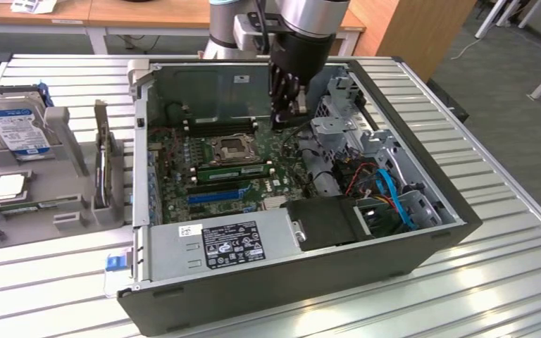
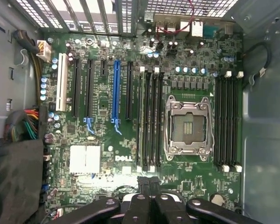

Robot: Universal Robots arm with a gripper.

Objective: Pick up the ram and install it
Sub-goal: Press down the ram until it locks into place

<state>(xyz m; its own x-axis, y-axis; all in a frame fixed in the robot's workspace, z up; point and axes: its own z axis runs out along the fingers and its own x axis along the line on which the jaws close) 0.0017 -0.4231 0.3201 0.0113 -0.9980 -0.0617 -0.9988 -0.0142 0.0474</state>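
A ram (image 1: 236,170), a long thin green stick, stands on edge in a black memory slot just in front of the open processor socket (image 1: 231,146) on the motherboard. My gripper (image 1: 287,116) hangs over the board inside the open computer case (image 1: 421,232), behind and to the exterior view's right of the ram, clear of it. In the wrist view my gripper (image 2: 149,186) is shut, its black fingers pressed together with nothing between them, above the board's edge near the socket (image 2: 186,126).
Black memory slots (image 2: 226,121) flank the socket. A power supply (image 1: 223,243) and blue cables (image 1: 393,193) fill the case's near side. At the exterior view's left, a grey holder (image 1: 73,211) carries a hard drive (image 1: 12,127) and a square silver chip (image 1: 5,186).
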